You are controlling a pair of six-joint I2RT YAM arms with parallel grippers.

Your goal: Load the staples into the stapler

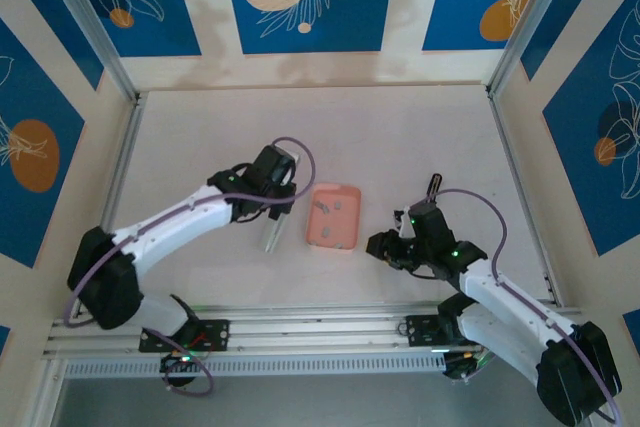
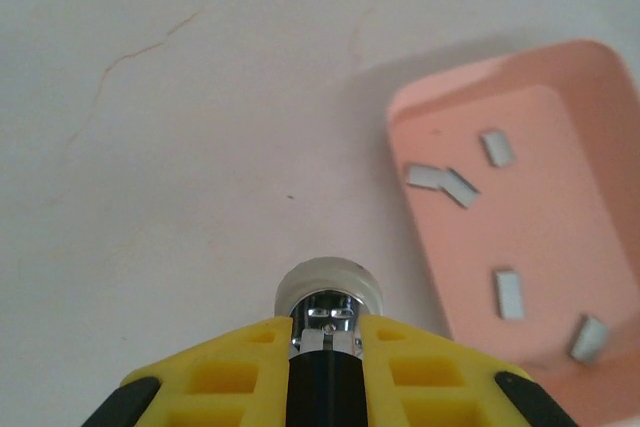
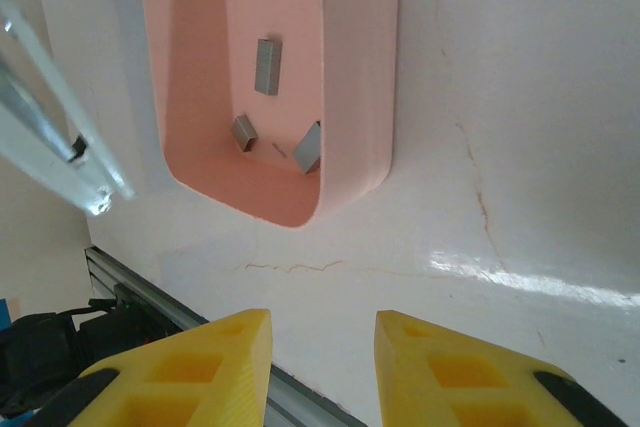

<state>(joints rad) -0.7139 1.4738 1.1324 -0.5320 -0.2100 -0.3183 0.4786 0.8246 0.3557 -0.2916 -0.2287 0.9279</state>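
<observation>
**Loading not begun: stapler gripped, staples lying in tray**

On the pale surface (image 1: 400, 137) no part of the loading itself is seen to be done. A pink tray (image 1: 335, 231) is set between the two arms. Just left of it the stapler (image 1: 272, 234) is clenched in the left hand (image 2: 325, 332), silvery end downward; whether it touches the surface cannot be told. The right hand (image 3: 322, 319) is held released and empty near the tray's end. Six short strips of staples (image 2: 509, 294) are seen lying loose in the tray. A strip is yet to be picked up and fed into the stapler.
</observation>
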